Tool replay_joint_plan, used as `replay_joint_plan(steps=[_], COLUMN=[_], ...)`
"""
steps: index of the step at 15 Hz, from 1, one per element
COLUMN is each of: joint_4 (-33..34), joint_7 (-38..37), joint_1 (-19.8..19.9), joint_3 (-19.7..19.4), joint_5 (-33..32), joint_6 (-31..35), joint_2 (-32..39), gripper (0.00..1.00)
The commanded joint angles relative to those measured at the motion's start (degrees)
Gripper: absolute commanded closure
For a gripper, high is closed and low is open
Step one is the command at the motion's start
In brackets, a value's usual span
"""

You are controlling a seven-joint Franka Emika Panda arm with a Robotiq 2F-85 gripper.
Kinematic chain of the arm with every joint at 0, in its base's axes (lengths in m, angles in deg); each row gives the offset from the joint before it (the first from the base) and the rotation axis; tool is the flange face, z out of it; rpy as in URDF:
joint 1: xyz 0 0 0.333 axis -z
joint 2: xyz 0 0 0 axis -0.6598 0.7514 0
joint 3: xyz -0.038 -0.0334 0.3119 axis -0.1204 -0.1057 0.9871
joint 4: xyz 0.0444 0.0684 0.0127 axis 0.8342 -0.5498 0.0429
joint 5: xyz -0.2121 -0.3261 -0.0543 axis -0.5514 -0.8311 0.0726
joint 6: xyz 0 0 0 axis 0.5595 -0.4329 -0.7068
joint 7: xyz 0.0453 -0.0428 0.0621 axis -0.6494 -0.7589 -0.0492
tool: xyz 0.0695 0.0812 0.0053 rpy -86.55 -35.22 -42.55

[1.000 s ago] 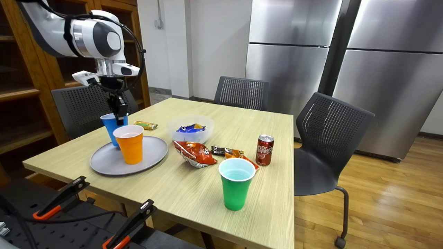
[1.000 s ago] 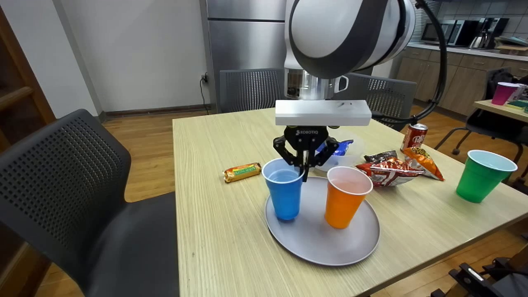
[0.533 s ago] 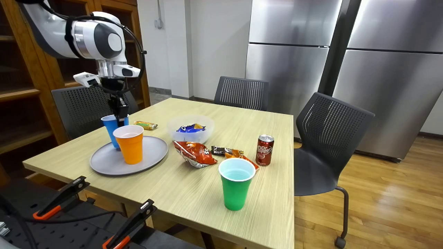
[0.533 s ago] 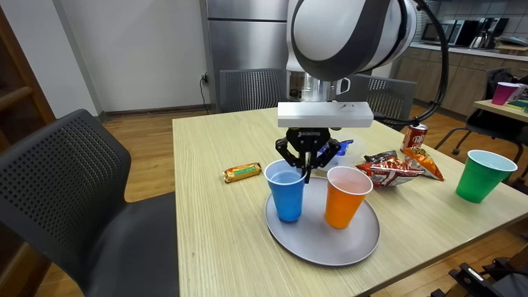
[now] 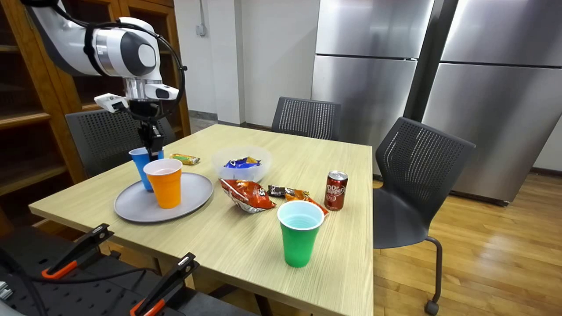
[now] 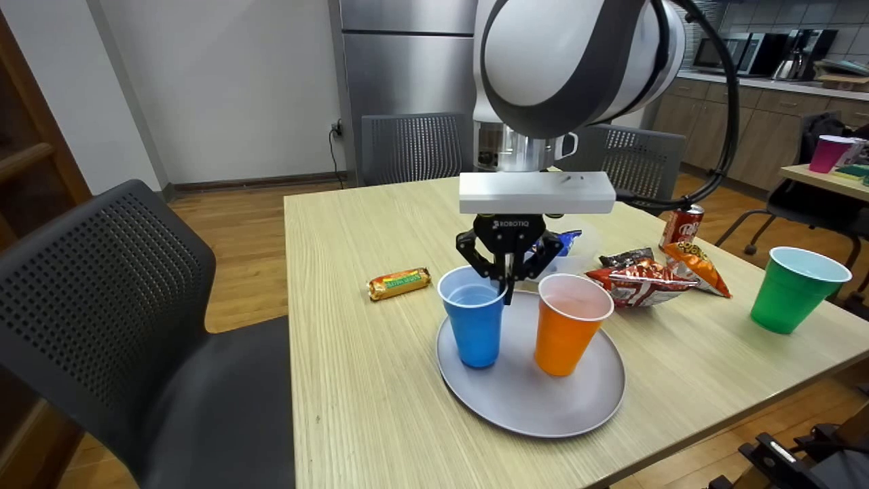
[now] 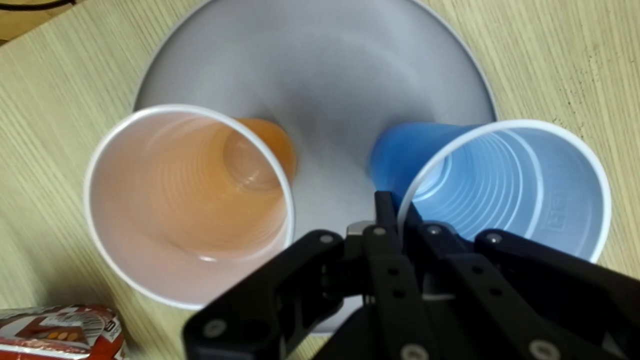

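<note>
My gripper (image 6: 506, 293) is shut on the near wall of a blue cup (image 6: 473, 333), one finger inside the rim and one outside. In the wrist view the rim passes between the fingertips (image 7: 398, 212). The blue cup (image 7: 505, 190) is upright over the left part of a round grey plate (image 6: 536, 411); whether its base touches the plate I cannot tell. An orange cup (image 6: 569, 333) stands upright on the plate beside it, apart from the gripper. In an exterior view the orange cup (image 5: 166, 186) partly hides the blue cup (image 5: 142, 169).
A wrapped candy roll (image 6: 398, 284) lies left of the plate. A clear bowl (image 5: 241, 173) with a blue packet stands behind it. A red snack bag (image 5: 248, 196), a soda can (image 5: 336, 190) and a green cup (image 5: 300, 239) stand or lie farther along the table. Chairs surround the table.
The gripper and the blue cup have moved together slightly, down and to the right in an exterior view, toward the orange cup. The plate and other objects have not moved.
</note>
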Motion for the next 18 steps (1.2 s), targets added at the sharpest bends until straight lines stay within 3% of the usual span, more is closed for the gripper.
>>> replay_joint_plan(steps=[1,3,4,7,14,15,18], joint_4=[0.00,0.07,-0.04,-0.30,-0.73,-0.66,-0.50], joint_7=[0.51,0.37,0.29,0.30,0.24,0.22,0.14], joint_1=[0.83,0.65,0.59,0.65,0.62,0.68,0.81], joint_3=[0.58,0.41,0.36,0.43,0.33,0.27,0.00], joint_5=[-0.03,-0.41,-0.51,-0.29,-0.48,-0.47,-0.52], joint_6=[-0.31,-0.75,-0.68,-0.49,-0.19,-0.18,-0.06], joint_2=[-0.12,-0.05,-0.15,-0.47,-1.34,-1.39,-1.48], gripper=[0.99,0.94,0.70,0.60,0.07,0.01,0.00])
